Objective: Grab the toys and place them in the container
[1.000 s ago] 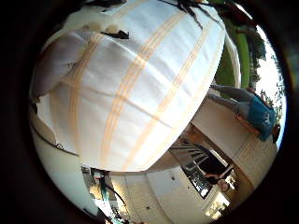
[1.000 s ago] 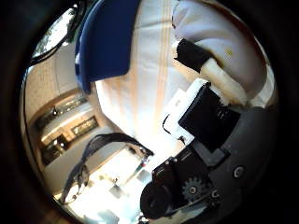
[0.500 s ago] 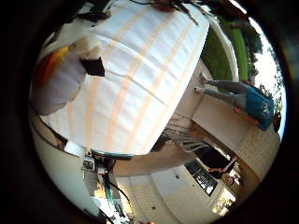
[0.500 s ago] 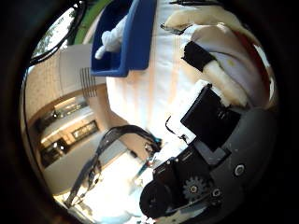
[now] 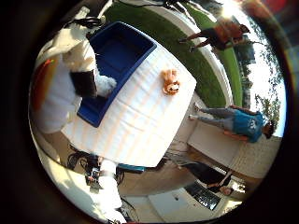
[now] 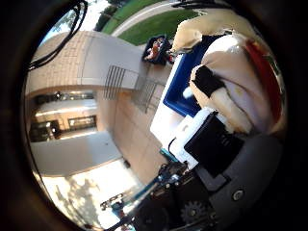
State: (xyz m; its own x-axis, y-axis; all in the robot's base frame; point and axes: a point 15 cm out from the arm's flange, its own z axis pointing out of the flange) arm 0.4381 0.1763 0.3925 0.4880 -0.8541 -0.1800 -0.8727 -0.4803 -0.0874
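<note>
My hand (image 6: 207, 144) is high above the table, its fingers curled round a cream plush toy (image 6: 236, 77) with an orange-red patch. A black fingertip (image 6: 206, 81) presses on the toy. In the right little finger side palm view the same toy (image 5: 56, 89) sits close to the palm. The blue container (image 5: 117, 61) stands on the table below, beside the held toy. A small orange toy (image 5: 170, 82) lies on the cloth just past the container's rim. The right thumb side palm view shows the container (image 6: 188, 82) partly hidden behind the held toy.
The table (image 5: 149, 121) has a white cloth with pale orange stripes. Green grass (image 5: 201, 65) lies beyond its far edge. A paved floor and a building with a metal rack nearby surround it.
The whole view has pulled back from the table: the camera has risen and turned. The container and the orange toy have come into view. The plush toy stays in my hand.
</note>
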